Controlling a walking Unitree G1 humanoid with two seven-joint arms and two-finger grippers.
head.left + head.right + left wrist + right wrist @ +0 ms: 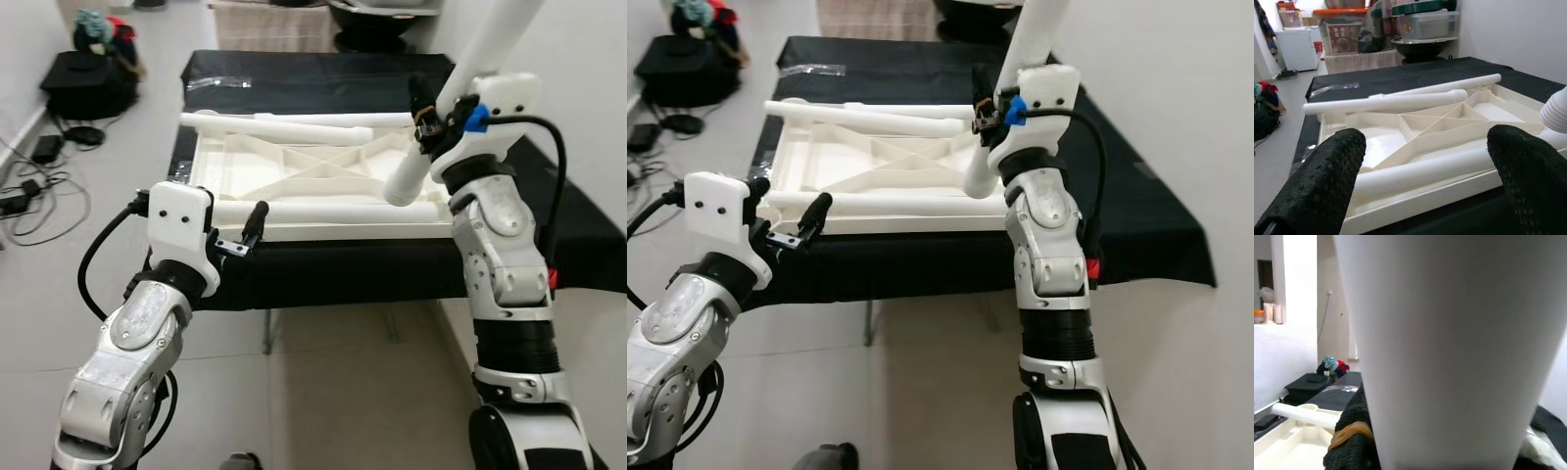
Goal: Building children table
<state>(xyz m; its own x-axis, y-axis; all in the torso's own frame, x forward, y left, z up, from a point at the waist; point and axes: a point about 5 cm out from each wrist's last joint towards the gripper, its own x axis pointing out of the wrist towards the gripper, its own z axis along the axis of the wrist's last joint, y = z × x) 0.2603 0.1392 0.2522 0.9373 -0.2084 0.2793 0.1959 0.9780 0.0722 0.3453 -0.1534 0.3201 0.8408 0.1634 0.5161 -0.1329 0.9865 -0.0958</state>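
Table leg [460,93] steeply tilted, lower end in the air above tabletop [294,171]; right tool [431,117] clamped on it; left tool [1425,161] fingers apart.

The left gripper [245,235] hovers at the near edge of the black cloth-covered surface [323,83], its jaws spread. Straight ahead of those jaws the upturned white plastic ribbed tabletop [304,176] lies on the surface. One long white plastic tube leg [1415,171] lies along the tabletop's near rim, just beyond the jaws; two more white tube legs [279,127] lie across its far rim. Right of the left jaws, the right gripper [426,122] clamps a fourth white tube leg [460,93], tilted, its lower end in the air above the tabletop's near right corner.
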